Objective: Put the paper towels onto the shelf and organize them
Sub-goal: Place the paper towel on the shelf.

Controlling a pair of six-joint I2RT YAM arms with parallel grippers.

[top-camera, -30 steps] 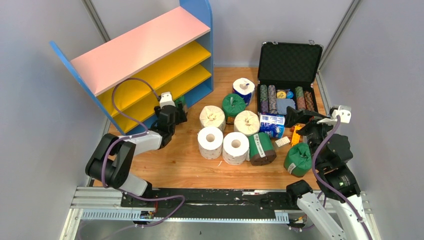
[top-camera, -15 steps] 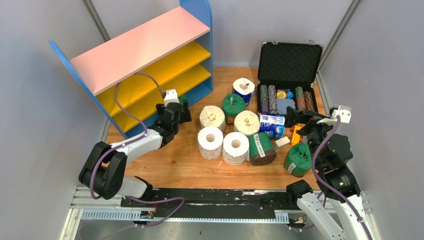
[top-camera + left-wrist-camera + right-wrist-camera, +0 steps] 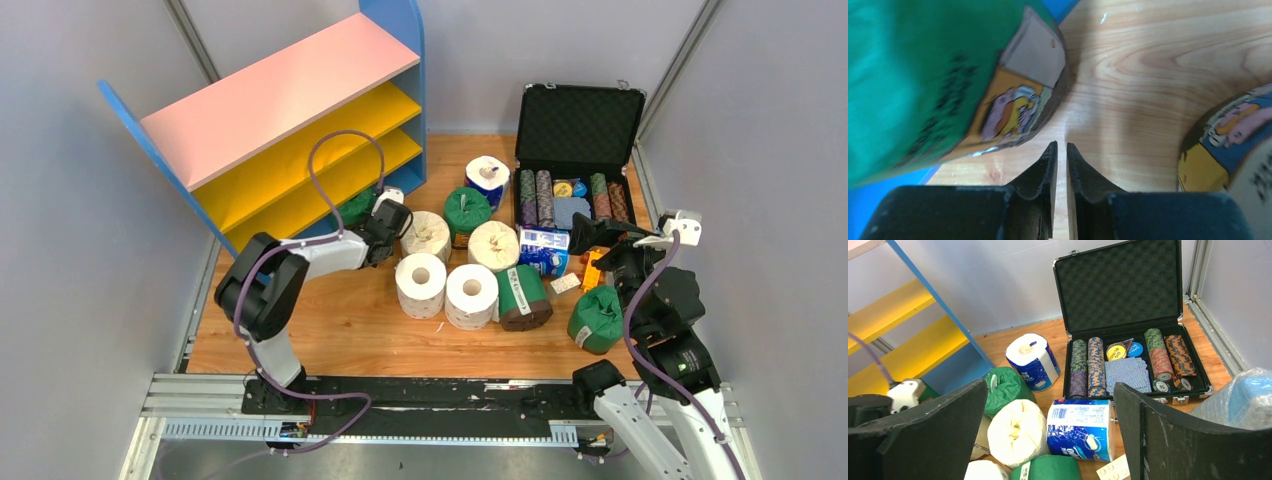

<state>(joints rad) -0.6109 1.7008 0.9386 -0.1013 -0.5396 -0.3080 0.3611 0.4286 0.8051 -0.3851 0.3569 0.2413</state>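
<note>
Stocking barely begun: one green roll (image 3: pixel 357 206) at the shelf (image 3: pixel 290 110), the rest loose on the table (image 3: pixel 350 330).

Green roll: at the foot of the shelf by its lowest yellow board; whether it rests on the board or on the table in front cannot be told. Upper boards and pink top: bare as far as visible. Loose rolls: cream roll (image 3: pixel 425 235), two bare white rolls (image 3: pixel 421 284), a second green roll (image 3: pixel 466 211), blue-print roll (image 3: pixel 488 180), others beside the black case (image 3: pixel 580 125). Left gripper (image 3: pixel 1060 150): fingers together, holding nothing, tips just beside the green roll. Right gripper (image 3: pixel 1048 430): fingers wide apart, empty, over the pile. Judgement: nearly all placing and all ordering remain.
</note>
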